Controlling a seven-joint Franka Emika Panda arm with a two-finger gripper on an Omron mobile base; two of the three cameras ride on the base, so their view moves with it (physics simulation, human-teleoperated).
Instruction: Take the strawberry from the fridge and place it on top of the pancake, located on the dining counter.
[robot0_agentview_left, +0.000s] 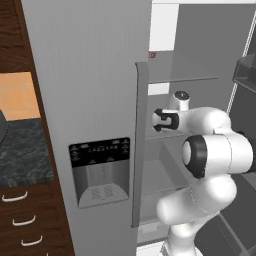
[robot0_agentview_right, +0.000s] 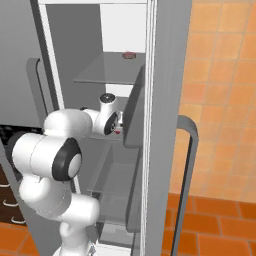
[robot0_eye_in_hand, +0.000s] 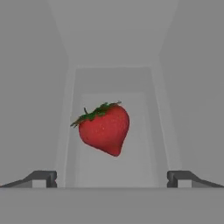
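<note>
Room: kitchen with an orange tiled wall (robot0_agentview_right: 220, 75), orange-red floor tiles (robot0_agentview_right: 210, 220) and dark wood drawers (robot0_agentview_left: 22, 220) under a dark marbled desk (robot0_agentview_left: 22, 150)
Fridge: grey stainless fridge (robot0_agentview_left: 85, 75), its right-hand compartment standing open, the left door shut with a black dispenser panel (robot0_agentview_left: 100, 170) and a long vertical handle (robot0_agentview_left: 140, 145)
Open door: swung out at the right of the right base view, its edge toward the camera, a curved handle (robot0_agentview_right: 184, 175) on its outer face
Shelves: glass shelves (robot0_agentview_right: 110, 70) inside the open compartment, a drawer bin lower down
Upper shelf: a small reddish item (robot0_agentview_right: 129, 55) sits near the back, too small to identify
Arm: white arm (robot0_agentview_left: 215, 150) reaches from below into the open compartment at middle-shelf height
Pincer: pincer (robot0_eye_in_hand: 112, 177) is spread wide, its two dark finger tips (robot0_eye_in_hand: 41, 178) far apart at the bottom of the hand view, nothing between them
Strawberry: red strawberry (robot0_eye_in_hand: 105, 128) with green leaves lies on the pale shelf floor ahead of the pincer, centred between the tips but apart from both, tip pointing down-right in the hand view
Contact: none between pincer and strawberry
</note>
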